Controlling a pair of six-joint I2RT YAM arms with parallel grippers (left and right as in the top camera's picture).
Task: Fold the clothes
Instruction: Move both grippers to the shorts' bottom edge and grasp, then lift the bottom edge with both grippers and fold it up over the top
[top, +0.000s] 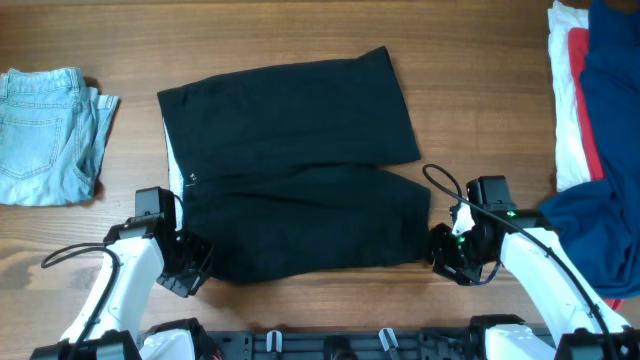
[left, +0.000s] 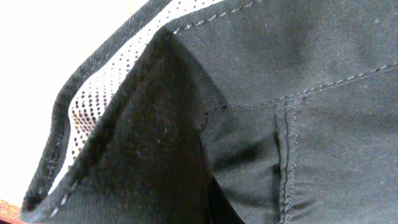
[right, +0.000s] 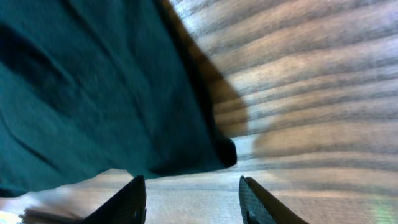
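One black garment (top: 290, 170) lies spread on the surface (top: 300, 30), seen from above. At the left wrist, we see its pale dotted waistband (left: 93, 93) bunched; the left jaws are pressed together, pinching it. At the right wrist, the right jaws stand spread, the hem (right: 227, 152) just ahead: we should grip it, then lift both evenly.

The shorts (top: 290, 170) lie at the centre of the surface (top: 480, 60), the jeans (top: 45, 135) at its left edge, the garment pile (top: 600, 110) at its right edge.
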